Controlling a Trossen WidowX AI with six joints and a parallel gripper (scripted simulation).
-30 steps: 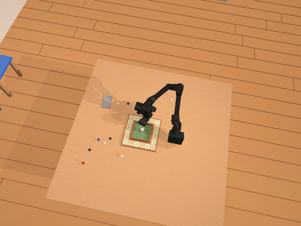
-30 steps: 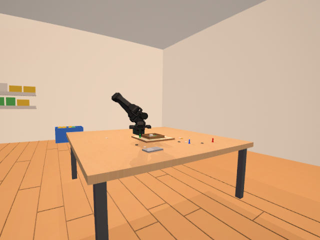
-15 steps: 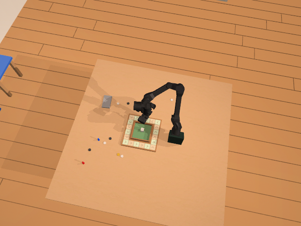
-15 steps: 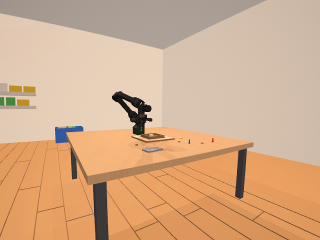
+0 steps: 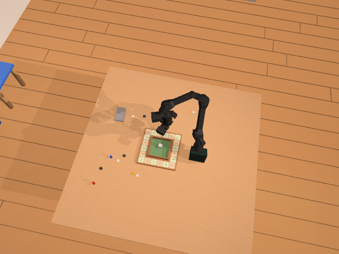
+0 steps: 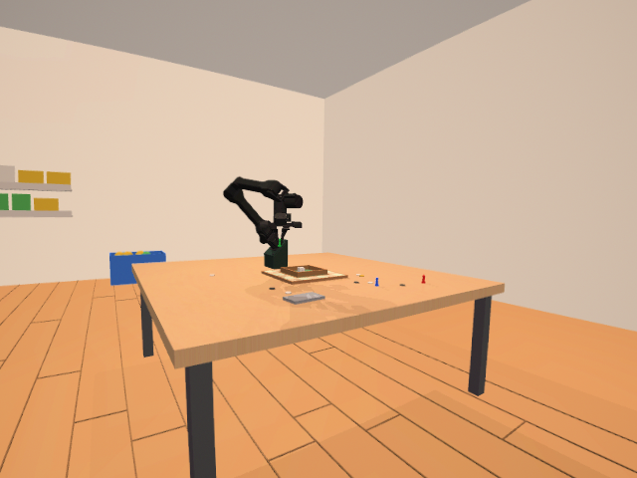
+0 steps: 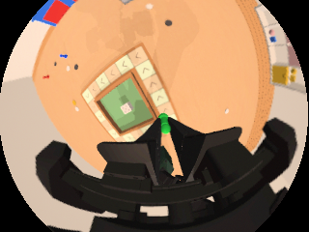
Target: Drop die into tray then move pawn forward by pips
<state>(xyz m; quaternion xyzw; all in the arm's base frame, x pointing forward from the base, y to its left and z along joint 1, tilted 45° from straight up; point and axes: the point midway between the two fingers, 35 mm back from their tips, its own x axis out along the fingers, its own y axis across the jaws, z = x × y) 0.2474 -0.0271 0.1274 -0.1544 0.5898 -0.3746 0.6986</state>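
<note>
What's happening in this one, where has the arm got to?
The die already lies in the green tray at the middle of the board. The gripper is shut on the green pawn and holds it raised above the board's ring of squares, near one edge. The pips on top of the die are too small to read. Loose blue, red and other small pieces lie on the table off to the side, untouched.

die [image 5: 160, 145] pips too small to read; green pawn [image 7: 164, 124] base hidden between fingers
</note>
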